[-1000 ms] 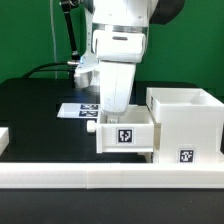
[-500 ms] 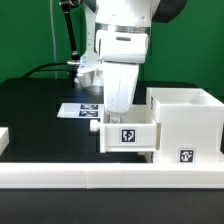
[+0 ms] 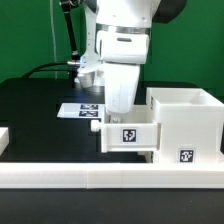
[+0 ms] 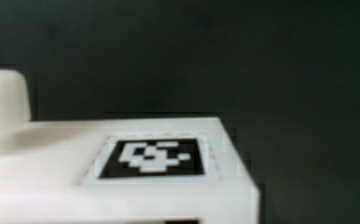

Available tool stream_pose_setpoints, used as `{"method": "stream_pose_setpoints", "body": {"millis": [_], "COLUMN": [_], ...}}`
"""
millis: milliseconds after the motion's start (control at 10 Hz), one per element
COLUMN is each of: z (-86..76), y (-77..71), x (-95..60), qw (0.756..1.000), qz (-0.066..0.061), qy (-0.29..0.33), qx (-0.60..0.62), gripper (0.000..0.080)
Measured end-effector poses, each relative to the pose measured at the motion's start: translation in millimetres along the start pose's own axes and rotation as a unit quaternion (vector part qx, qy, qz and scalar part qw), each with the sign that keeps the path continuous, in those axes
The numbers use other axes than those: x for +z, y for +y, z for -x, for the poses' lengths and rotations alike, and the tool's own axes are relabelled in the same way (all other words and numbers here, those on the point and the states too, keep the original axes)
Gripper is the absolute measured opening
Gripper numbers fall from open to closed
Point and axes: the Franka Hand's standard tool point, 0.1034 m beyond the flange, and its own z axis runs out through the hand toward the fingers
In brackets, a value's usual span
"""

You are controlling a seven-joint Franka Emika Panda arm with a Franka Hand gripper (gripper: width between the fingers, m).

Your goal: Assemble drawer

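Item: drawer box [image 3: 127, 137], white, tagged on its face. Location: against the open side of the drawer housing [image 3: 185, 125], partly entered, just in front of the marker board [image 3: 82, 110]. Handling, by judgement: rigid, light, smooth-walled and liable to slip; best taken across a thin upright wall or pushed square on the tagged face.

Arm: vertical, wrist pointing straight down, directly above the drawer box's rear. Gripper [image 3: 120, 108]: fingers hidden behind the box wall; spread cannot be told; most likely gripping that wall.
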Motion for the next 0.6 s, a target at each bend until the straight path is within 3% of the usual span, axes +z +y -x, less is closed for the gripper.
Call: {"method": "stream_pose_setpoints", "body": {"millis": [600], "z": [0.7], "y": [1.0], "x": [0.4], "qw": [1.000], "qz": [0.007], "qy": [-0.004], "qx": [-0.011], "gripper": [0.0042]}}
